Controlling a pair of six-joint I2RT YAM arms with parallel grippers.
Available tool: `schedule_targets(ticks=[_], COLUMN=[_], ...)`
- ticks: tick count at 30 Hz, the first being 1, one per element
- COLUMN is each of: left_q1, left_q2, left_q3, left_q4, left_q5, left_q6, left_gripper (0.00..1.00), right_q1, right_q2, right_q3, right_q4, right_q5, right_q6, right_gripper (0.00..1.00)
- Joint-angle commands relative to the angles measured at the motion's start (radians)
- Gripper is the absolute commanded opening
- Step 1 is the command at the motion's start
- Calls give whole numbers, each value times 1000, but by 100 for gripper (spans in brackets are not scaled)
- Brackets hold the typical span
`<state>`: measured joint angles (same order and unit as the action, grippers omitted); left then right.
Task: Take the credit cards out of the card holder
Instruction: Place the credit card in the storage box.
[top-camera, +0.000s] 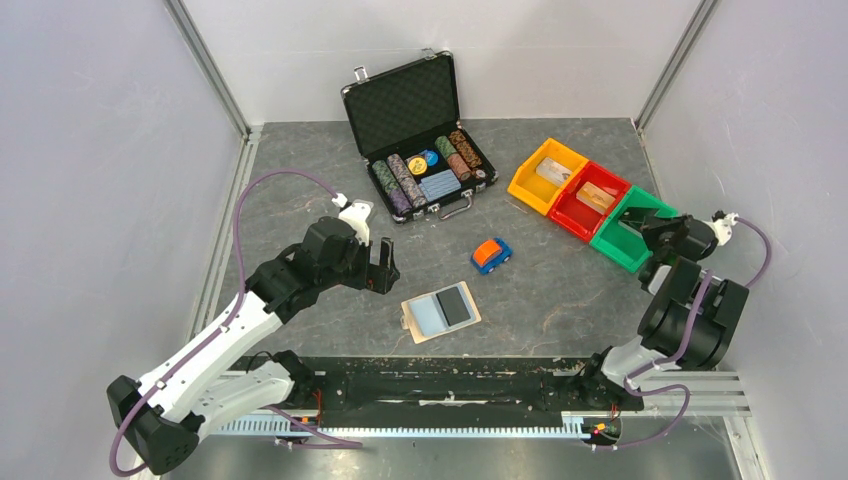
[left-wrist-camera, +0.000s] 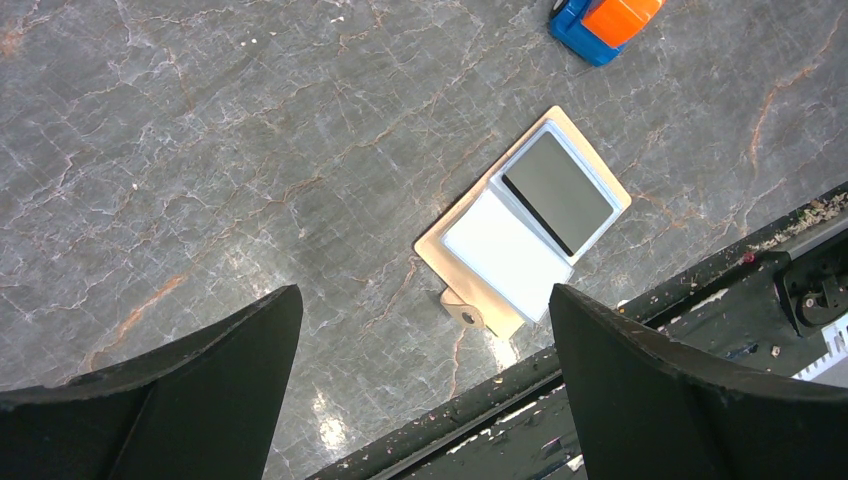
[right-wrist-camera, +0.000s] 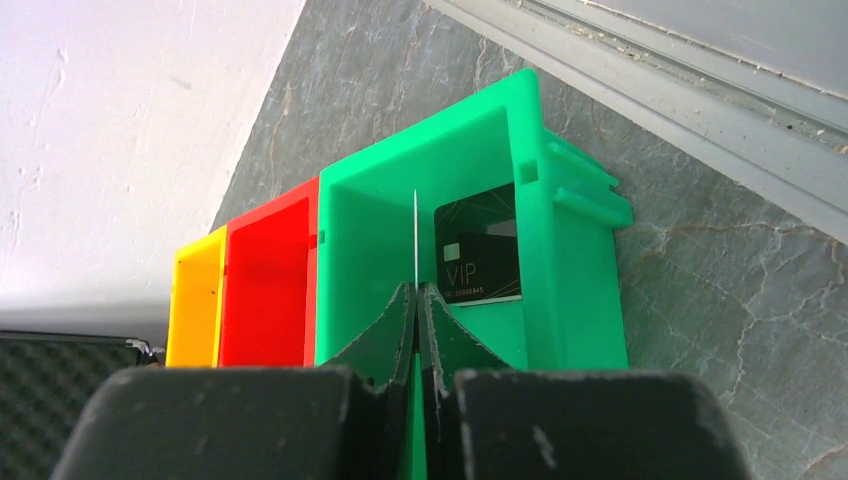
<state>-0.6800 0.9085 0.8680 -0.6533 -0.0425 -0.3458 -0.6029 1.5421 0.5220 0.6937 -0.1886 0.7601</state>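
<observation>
Card holder (top-camera: 440, 313) lies open and flat on the table (top-camera: 300, 170), centre, near edge, snap tab at its left near corner. Right half shows a dark grey card (left-wrist-camera: 558, 192). Left half is a pale blue face (left-wrist-camera: 505, 252); card or lining, can't tell. My left gripper (top-camera: 380, 268) hangs just left of the holder, fingers spread wide, nothing in them. My right gripper (right-wrist-camera: 415, 295) is far right over the green bin (right-wrist-camera: 350, 230), fingers pressed together on a thin card (right-wrist-camera: 414, 235) seen edge-on. A black VIP card (right-wrist-camera: 480, 250) lies in that bin.

Handling, my guess: cards are light, stiff, slick, v. thin, w/ little edge to catch while flat. Holder's light too and will prob. slide on the smooth stone-look top. So one gripper may need to pin its tan border while the other pinches a card's exposed edge and draws it out along the pocket.

Room: toy car (top-camera: 491, 255) just beyond the holder, chip case (top-camera: 415, 135) far back, base rail (top-camera: 440, 385) close on the near side, walls all round.
</observation>
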Motion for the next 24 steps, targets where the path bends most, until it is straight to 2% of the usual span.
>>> schedule_targets(ticks=[1, 11, 16, 20, 24], left_q1=[2, 2, 2, 2, 2], left_q2=[-21, -11, -8, -3, -3], left_q3=[18, 20, 22, 22, 22], left_q4=[16, 16, 17, 15, 15], left_q5=[13, 13, 10, 9, 10], left_q6=[68, 70, 74, 74, 74], left_gripper=[100, 100, 100, 100, 100], right_q1=[2, 8, 12, 23, 30], right_q2=[15, 68, 76, 73, 71], right_q3=[40, 42, 60, 94, 135], right_q4=[18, 63, 51, 9, -60], right_q5=[39, 36, 41, 55, 72], right_q6=[-22, -11, -26, -45, -63], right_gripper=[0, 0, 7, 18, 19])
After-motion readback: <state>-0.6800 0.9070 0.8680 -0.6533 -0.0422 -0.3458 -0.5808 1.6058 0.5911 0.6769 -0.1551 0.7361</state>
